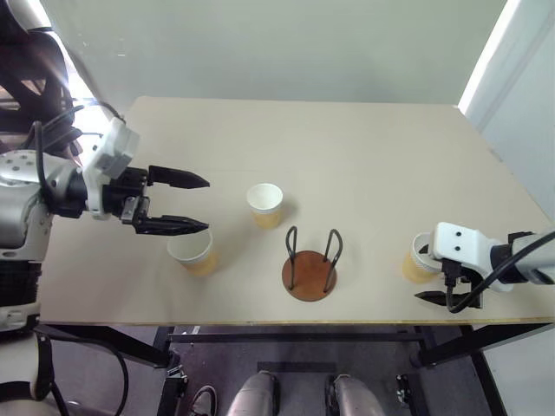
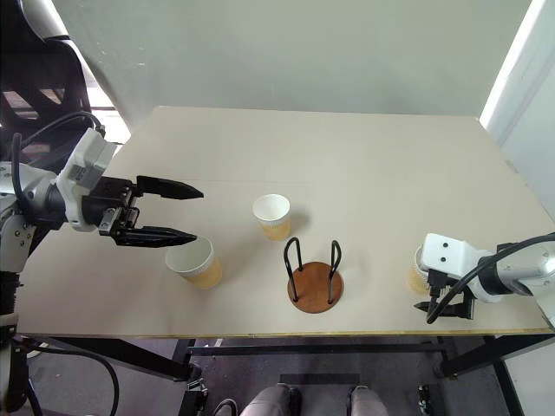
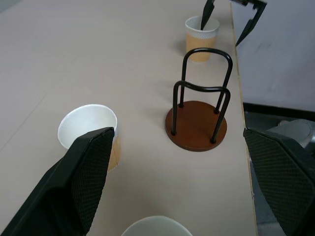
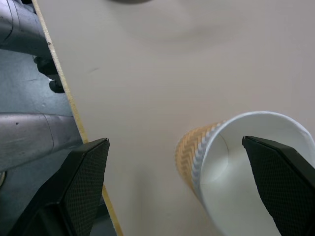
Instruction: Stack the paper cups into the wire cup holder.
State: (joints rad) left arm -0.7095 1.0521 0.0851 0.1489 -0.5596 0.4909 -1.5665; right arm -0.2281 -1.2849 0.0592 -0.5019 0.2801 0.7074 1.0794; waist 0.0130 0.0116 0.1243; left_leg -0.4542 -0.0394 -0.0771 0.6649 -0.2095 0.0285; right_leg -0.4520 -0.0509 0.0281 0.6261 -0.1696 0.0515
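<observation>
Three tan paper cups stand upright on the beige table [image 1: 347, 147]. The first cup [image 1: 192, 251] is at the front left, just under and beside my open left gripper [image 1: 209, 205], which hovers level, points right and holds nothing. A second cup [image 1: 265, 204] stands mid-table. The wire cup holder [image 1: 311, 264], a brown disc with two black loops, stands empty near the front edge. The third cup [image 1: 419, 260] is at the front right. My right gripper [image 1: 425, 279] is open and straddles its near wall, with one finger [image 3: 204, 17] inside the cup and the other outside.
The table's front edge [image 1: 295, 322] runs just beyond the holder and the right cup, and the right gripper's outer finger [image 4: 83, 187] hangs over it. A white wall panel [image 1: 520, 95] stands past the table's right side.
</observation>
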